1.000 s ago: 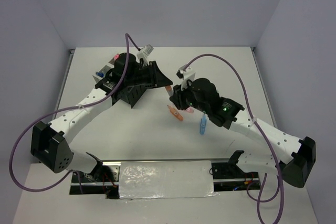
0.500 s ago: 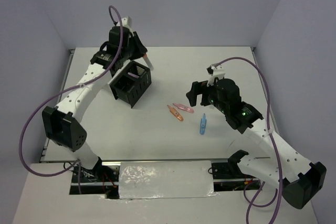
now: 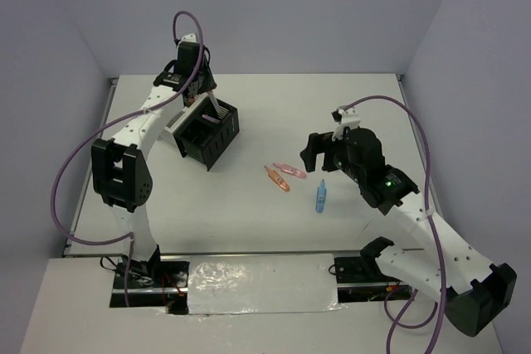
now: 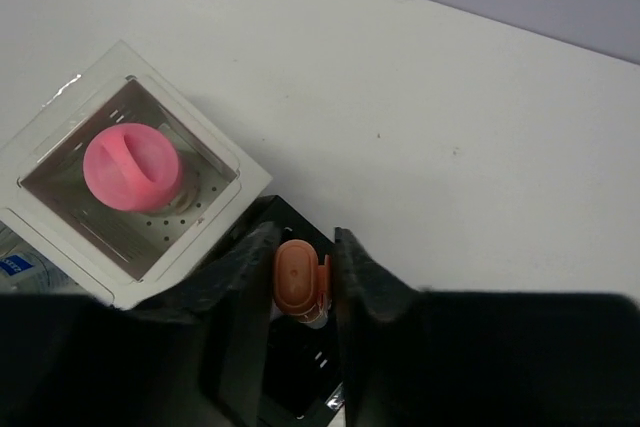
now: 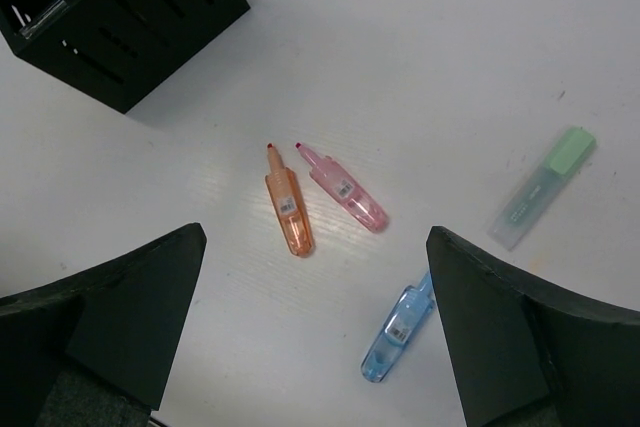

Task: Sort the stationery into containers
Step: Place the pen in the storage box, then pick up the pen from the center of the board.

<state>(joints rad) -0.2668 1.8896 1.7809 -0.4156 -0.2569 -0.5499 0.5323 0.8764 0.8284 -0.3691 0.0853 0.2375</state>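
Where pinched, stubby orange marker, end-on.

This is a robotics lab test cell: a white table boxed in by plain pale walls. A left arm and right arm are bolted at its near edge (purple cables looping off them), with loose wiring at the bases.

Left gripper jaws pinch narrowly; right gripper gapes wide.

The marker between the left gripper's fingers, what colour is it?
The marker is orange; the left wrist view shows it best.
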